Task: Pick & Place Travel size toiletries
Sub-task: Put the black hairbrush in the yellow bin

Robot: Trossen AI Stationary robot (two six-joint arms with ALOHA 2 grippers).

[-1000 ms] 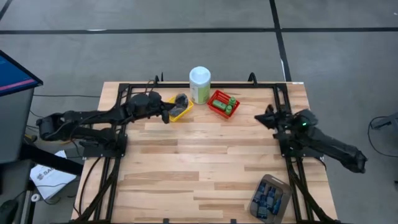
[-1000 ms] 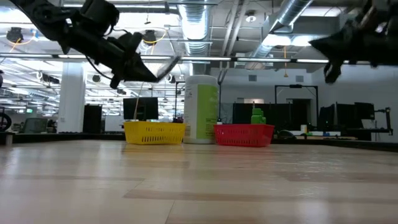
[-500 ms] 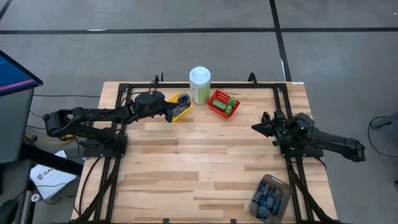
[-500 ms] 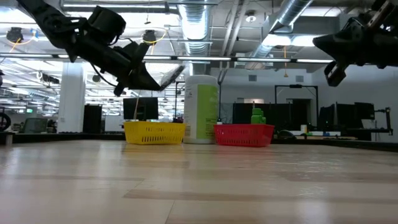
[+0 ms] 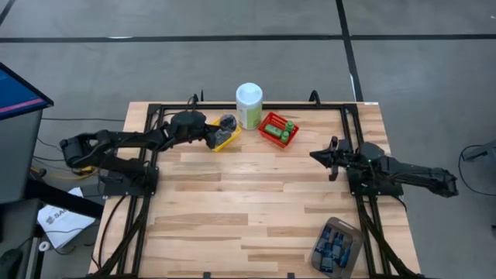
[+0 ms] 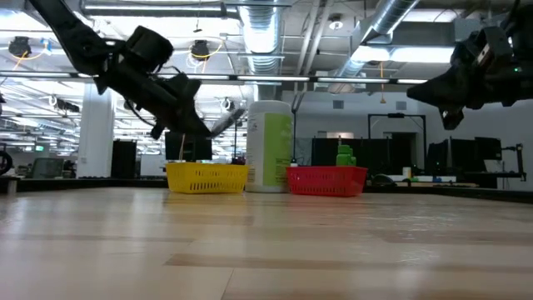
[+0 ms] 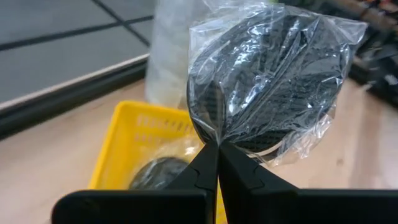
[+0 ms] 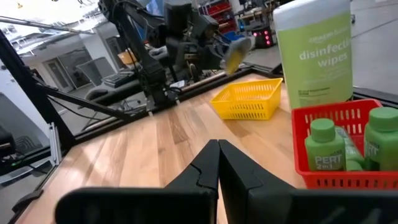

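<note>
High view: left gripper [image 5: 219, 133] over the yellow basket [image 5: 225, 139] at the table's [image 5: 248, 209] far edge, a dark bundle [image 5: 226, 124] at its tip. Canister [image 5: 249, 105] stands just beside the basket; red basket [image 5: 276, 128] with green bottles [image 5: 288, 126] on the canister's other side. Right gripper [image 5: 316, 156] hovers above bare table near the right rail, well apart from both baskets. Grey tray [image 5: 336, 246] of navy tubes [image 5: 333, 249] at the near right corner.

Low view: left gripper [image 6: 212, 129] hangs above the yellow basket [image 6: 206, 177], not touching it; the bundle [image 6: 233, 117] sticks out toward the canister [image 6: 269, 146]. One bottle [image 6: 345, 155] rises above the red basket's [image 6: 326, 180] rim. Right gripper [image 6: 420, 86] is high, clear of the table. The tray does not appear here.

Left wrist view: fingers [image 7: 204, 165] pinched together on the clear wrap of the bundle [image 7: 267, 81], which hangs over the yellow basket [image 7: 127, 149]. A second dark bundle [image 7: 158, 171] lies inside the basket.

Right wrist view: fingers [image 8: 211, 163] closed, nothing between them. Canister [image 8: 314, 53] label reads "disinfecting wipes"; two bottles [image 8: 323, 144] stand upright and one lies on its side in the red basket [image 8: 311, 177]. The left gripper with its bundle [image 8: 235, 51] shows above the yellow basket [image 8: 247, 99].
</note>
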